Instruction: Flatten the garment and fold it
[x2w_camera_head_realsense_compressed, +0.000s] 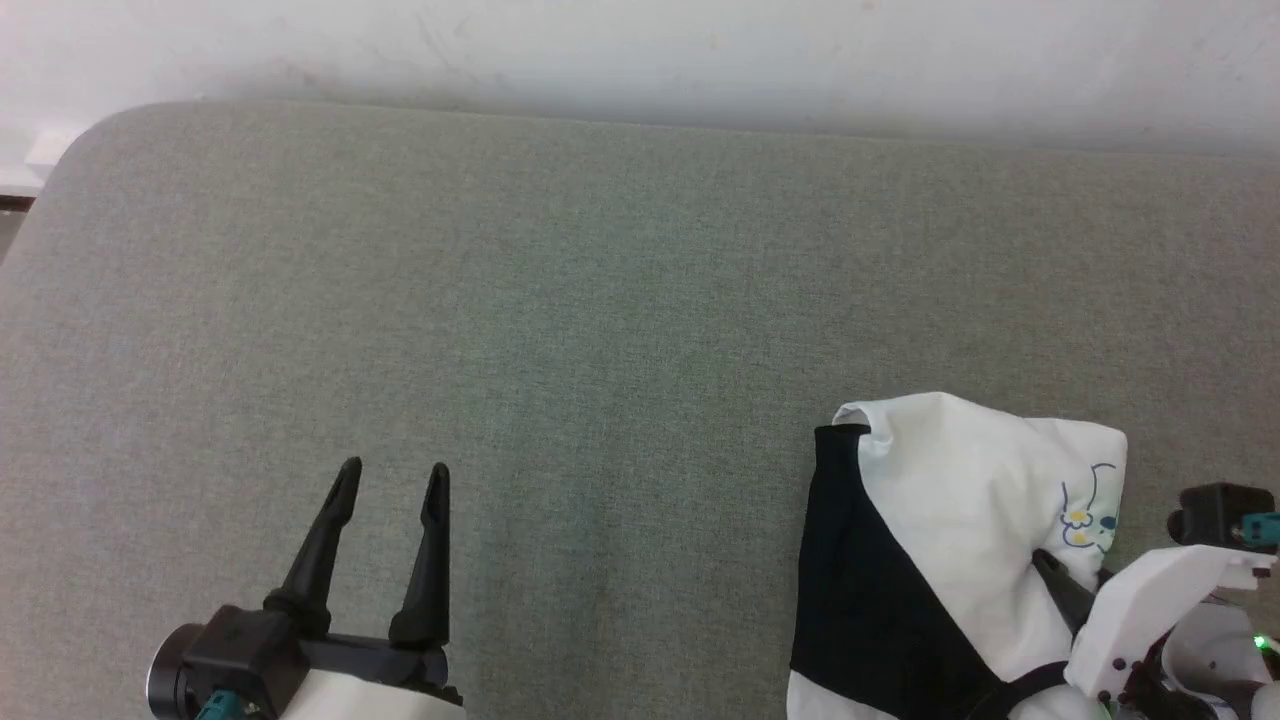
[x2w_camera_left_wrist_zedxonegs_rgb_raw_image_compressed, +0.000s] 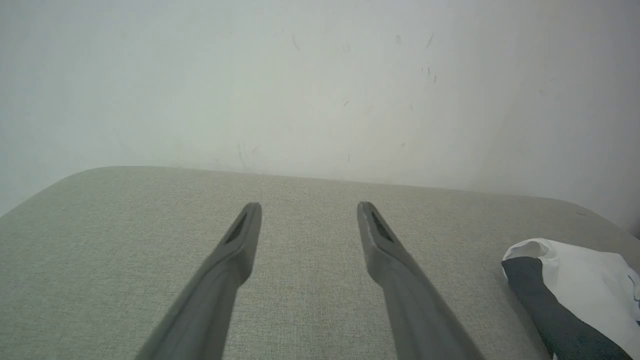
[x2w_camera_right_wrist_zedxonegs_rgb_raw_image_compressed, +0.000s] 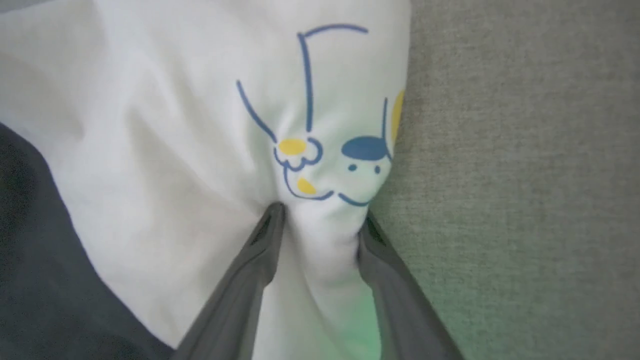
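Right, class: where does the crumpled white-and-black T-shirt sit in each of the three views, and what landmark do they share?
Head view: soft white-and-black T-shirt, lower right.
Left wrist view: T-shirt, lower right corner.
Right wrist view: T-shirt across left and centre, bunched between the fingers of the right claw.
Shared landmark: grey-green fabric surface beneath it.

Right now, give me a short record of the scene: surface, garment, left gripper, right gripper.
surface: grey-green fabric top
garment: crumpled heap, white and black, at the robot's right, not flattened
print: blue and yellow drawing on the white panel
left gripper: open, above bare surface, apart from garment
right gripper: astride a bunch of white cloth beside the print; grip unclear
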